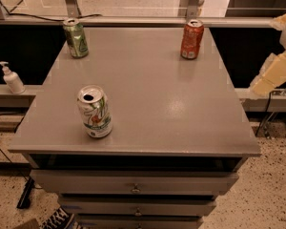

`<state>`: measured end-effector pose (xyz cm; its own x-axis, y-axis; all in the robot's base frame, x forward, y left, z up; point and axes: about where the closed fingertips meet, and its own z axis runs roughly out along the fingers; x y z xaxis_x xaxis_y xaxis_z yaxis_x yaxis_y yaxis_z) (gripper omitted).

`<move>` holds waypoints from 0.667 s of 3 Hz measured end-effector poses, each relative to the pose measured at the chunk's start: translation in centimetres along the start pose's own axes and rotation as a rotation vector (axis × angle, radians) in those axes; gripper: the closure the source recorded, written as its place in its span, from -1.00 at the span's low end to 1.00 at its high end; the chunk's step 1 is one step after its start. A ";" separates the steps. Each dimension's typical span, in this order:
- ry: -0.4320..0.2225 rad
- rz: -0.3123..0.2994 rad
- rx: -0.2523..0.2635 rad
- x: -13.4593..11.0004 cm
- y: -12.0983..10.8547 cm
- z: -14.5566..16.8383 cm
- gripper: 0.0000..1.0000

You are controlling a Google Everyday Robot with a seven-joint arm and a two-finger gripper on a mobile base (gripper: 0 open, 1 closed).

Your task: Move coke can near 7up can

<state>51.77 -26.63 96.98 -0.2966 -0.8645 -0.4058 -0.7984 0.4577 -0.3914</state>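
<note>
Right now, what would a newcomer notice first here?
Three upright cans stand far apart on the grey cabinet top: the opened 7up can near the front left, the coke can at the back right, and a green can at the back left. The gripper is off the cabinet's right edge, holding nothing and well clear of the coke can.

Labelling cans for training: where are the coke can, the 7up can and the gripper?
coke can [192,39]: camera view, red side wall.
7up can [95,114]: camera view, white side wall.
gripper [271,73]: camera view, cream body, right of the table [181,113].
</note>
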 end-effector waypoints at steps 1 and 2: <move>-0.113 0.085 0.046 0.7 -4.2 2.2 -1.00; -0.216 0.170 0.056 1.1 -7.2 4.3 -1.00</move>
<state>59.48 -30.00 95.77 -0.3006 -0.7126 -0.6339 -0.7149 0.6083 -0.3448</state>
